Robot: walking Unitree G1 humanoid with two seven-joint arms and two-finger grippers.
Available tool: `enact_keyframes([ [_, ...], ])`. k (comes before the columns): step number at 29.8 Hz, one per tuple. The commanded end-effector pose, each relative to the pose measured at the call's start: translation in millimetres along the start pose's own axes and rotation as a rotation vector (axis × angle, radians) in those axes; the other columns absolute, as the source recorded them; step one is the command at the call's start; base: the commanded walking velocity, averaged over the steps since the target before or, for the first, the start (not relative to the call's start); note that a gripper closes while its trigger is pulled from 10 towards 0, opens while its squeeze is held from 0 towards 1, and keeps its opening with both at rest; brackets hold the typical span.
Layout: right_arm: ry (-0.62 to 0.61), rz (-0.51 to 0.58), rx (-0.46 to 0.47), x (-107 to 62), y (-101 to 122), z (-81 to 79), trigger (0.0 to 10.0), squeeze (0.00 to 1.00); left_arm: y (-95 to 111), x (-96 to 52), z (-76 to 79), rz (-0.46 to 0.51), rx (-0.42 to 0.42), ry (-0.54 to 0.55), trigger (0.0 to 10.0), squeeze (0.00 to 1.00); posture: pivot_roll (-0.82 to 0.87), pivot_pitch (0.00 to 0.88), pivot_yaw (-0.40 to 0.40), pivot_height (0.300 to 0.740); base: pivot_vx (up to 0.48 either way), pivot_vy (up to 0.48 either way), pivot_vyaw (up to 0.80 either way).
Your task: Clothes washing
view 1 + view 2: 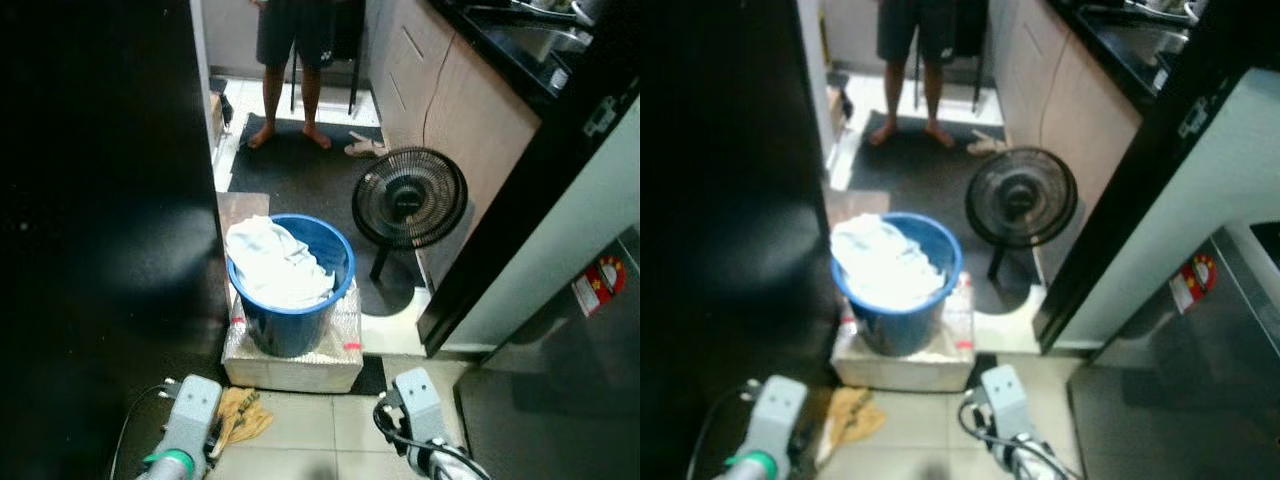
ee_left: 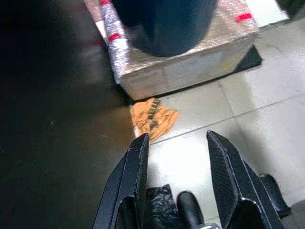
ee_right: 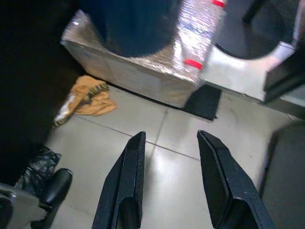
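A blue bucket (image 1: 293, 322) holds crumpled white clothes (image 1: 275, 262) and stands on a silver foil-wrapped box (image 1: 291, 367) on the floor ahead. An orange cloth (image 1: 240, 414) lies on the tiles in front of the box's left corner. My left gripper (image 2: 176, 162) hangs low above the tiles, open, with the orange cloth (image 2: 152, 116) just beyond its fingertips. My right gripper (image 3: 169, 157) is open too, over bare tiles short of the box (image 3: 143, 62). Both arms show at the bottom edge, left arm (image 1: 187, 425) and right arm (image 1: 425, 420).
A black floor fan (image 1: 409, 198) stands right of the bucket. A person (image 1: 293, 70) stands barefoot on a dark mat at the far end. A dark wall (image 1: 100, 250) closes the left side; a counter (image 1: 470, 110) and a grey appliance (image 1: 560, 300) close the right.
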State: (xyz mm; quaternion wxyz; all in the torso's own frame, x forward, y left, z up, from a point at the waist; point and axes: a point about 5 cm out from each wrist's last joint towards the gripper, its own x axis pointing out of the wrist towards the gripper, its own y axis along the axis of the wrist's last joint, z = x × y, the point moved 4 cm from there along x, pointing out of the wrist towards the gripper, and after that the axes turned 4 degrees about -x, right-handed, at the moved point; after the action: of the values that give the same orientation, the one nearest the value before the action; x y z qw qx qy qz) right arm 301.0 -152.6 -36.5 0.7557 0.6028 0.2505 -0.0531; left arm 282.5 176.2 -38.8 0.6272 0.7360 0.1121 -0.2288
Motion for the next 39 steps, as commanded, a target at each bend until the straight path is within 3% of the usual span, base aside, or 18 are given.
enact_keyframes([
  [1, -0.009, -0.041, 0.008, -5.6, -13.4, 2.4, 10.0, 0.0, -14.1, -4.1, 1.5, -0.045, 0.001, -0.008, 10.0, 0.0, 0.06, 0.041, -0.031, 0.74, 0.0, 0.0, 0.0],
  [8, -0.009, -0.042, 0.008, -5.7, -13.5, 2.6, 10.0, 0.0, -11.9, -3.0, 3.6, -0.036, 0.01, -0.018, 10.0, 0.0, 0.06, 0.042, -0.03, 0.74, 0.0, -0.04, 0.0],
  [24, -0.008, -0.044, 0.012, -5.9, -14.3, 1.6, 10.0, 0.0, -8.7, -2.2, 5.6, -0.021, 0.016, -0.026, 10.0, 0.0, 0.06, 0.045, -0.03, 0.74, 0.0, -0.454, 0.0],
  [39, 0.002, -0.038, 0.016, -4.7, -12.4, -0.8, 10.0, 0.0, -5.2, -1.5, 4.7, 0.0, -0.015, -0.015, 10.0, 0.0, 0.06, 0.046, -0.03, 0.74, 0.0, 0.0, 0.0],
])
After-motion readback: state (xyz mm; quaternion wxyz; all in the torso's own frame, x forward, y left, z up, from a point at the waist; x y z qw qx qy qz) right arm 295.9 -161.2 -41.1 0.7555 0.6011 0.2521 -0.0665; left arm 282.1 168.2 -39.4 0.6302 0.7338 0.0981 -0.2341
